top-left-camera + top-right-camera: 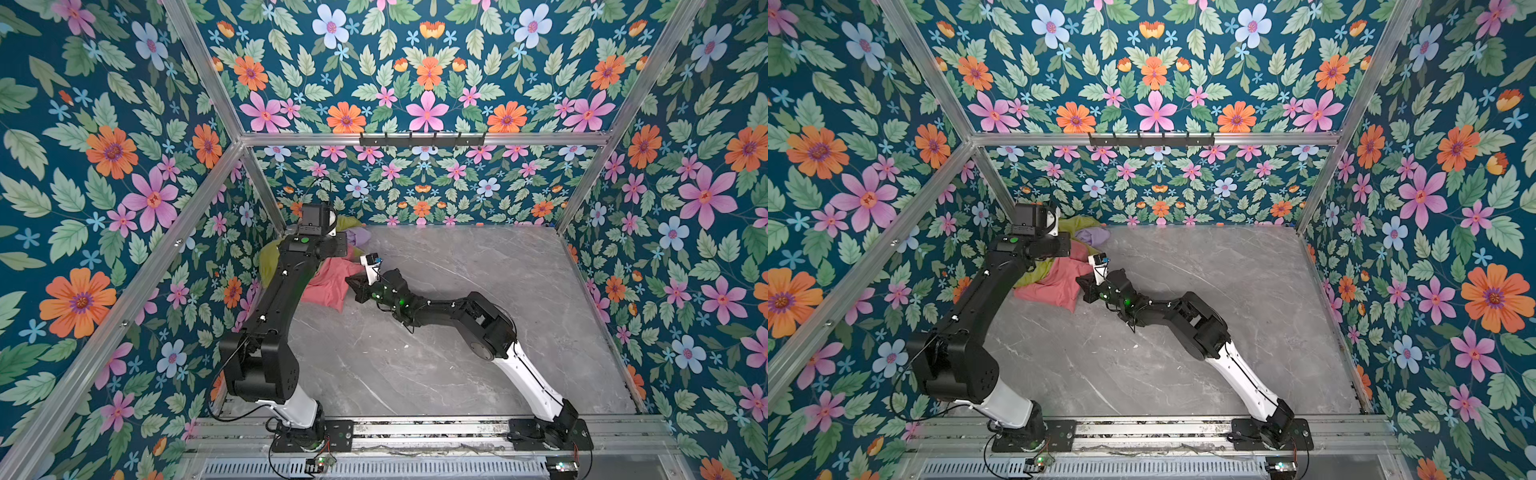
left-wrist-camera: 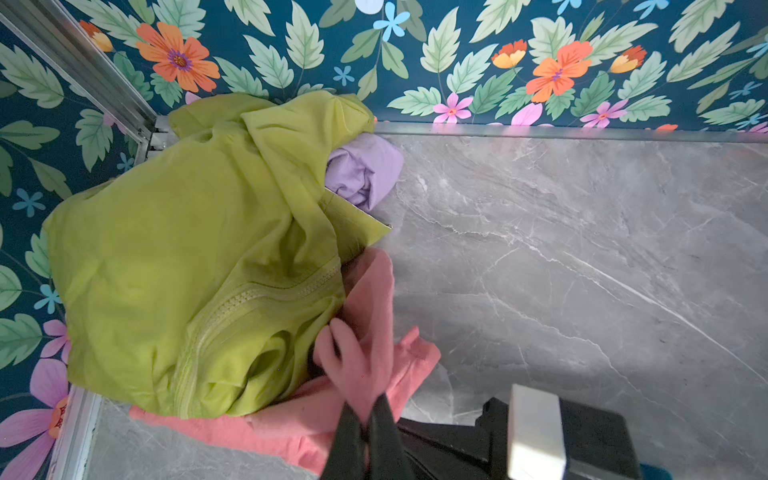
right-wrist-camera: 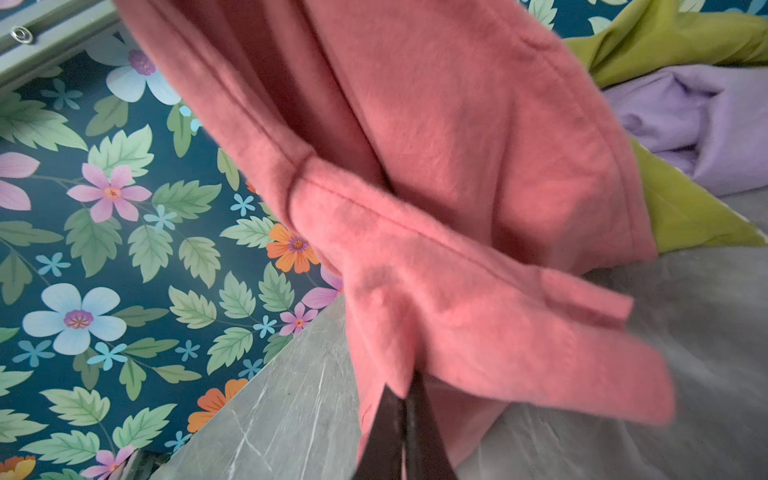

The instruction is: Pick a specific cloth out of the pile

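You have both grippers closed on the coral-pink cloth: the left gripper pinches a raised fold and the right gripper a hemmed edge. That cloth lies at the near side of the pile in the far-left corner of the table, partly tucked under the zippered yellow-green garment, with the lilac cloth behind it by the back wall. The floral walls and a frame post hem the pile on two sides, while the grey marble table lies open to the right and toward the arm bases.
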Controlling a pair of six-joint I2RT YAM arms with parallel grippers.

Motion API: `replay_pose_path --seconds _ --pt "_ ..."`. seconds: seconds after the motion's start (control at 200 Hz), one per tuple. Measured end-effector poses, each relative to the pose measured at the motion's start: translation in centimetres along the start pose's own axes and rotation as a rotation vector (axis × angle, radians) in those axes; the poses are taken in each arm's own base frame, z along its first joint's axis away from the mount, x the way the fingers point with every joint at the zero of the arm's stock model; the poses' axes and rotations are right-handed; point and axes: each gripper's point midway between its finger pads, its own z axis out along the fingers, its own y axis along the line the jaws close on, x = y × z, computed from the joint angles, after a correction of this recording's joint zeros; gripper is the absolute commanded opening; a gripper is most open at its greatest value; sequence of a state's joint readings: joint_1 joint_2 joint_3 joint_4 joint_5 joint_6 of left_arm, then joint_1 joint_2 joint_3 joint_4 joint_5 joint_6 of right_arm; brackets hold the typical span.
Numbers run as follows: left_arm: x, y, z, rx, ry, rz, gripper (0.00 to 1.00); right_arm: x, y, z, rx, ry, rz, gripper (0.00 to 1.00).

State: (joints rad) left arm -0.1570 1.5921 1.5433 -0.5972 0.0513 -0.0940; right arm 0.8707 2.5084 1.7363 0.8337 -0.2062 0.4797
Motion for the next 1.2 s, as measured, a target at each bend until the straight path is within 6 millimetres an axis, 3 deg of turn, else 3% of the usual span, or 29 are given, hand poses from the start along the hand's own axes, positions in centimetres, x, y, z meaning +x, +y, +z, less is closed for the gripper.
replay_pose_path --seconds 0.285,0.525,1.2 --pt "-0.4 0.4 -0.5 -0.011 -0.015 0.004 0.0 -0.5 0.7 -0.4 -0.008 -0.006 0.008 0.0" --pt "-0.7 0.6 -0.8 -0.019 -0.024 0.009 0.0 -1.5 2.5 -1.0 -0.036 -0.014 -0.001 0.0" --pt "-1.7 1.8 -1.4 -0.045 -0.055 -0.004 0.0 -3.3 4.1 -1.5 -0.065 -0.041 -0.034 0.0"
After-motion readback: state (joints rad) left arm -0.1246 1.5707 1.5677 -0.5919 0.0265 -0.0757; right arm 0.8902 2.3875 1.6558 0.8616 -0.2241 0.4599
